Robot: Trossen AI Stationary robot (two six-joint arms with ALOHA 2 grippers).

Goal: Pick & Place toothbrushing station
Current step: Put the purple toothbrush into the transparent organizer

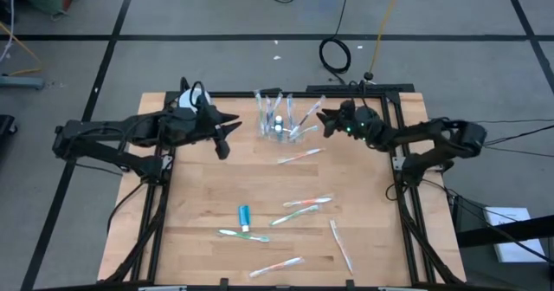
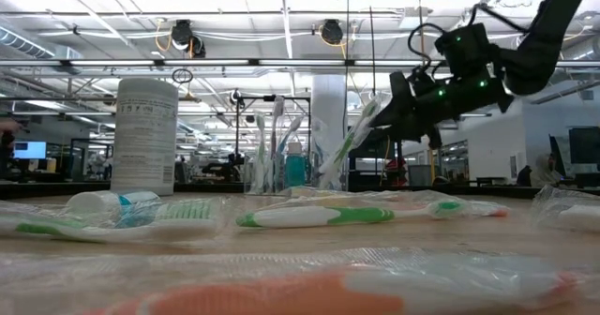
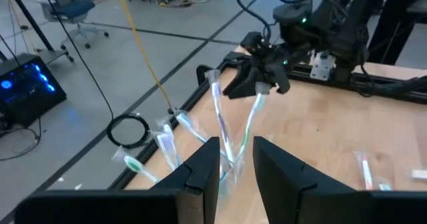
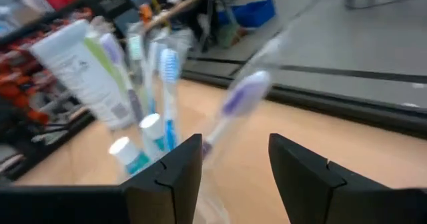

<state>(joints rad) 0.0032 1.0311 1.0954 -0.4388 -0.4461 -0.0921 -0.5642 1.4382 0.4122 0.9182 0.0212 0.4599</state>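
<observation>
The right gripper (image 1: 322, 118) hangs just beside the cup (image 1: 279, 128) at the worktop's (image 1: 199, 196) far edge, jaws parted — a brush (image 4: 237, 101) leans free between them, probably just dropped in. The left gripper (image 1: 227, 133) waits nearby, half-open and empty.

Wooden table (image 1: 199, 204) (matt); clear glossy plastic cup (image 1: 277, 128).

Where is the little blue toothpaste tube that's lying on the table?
In the high view the blue toothpaste tube lies flat on the near half of the wooden table, left of centre, beside a wrapped green toothbrush.
</observation>
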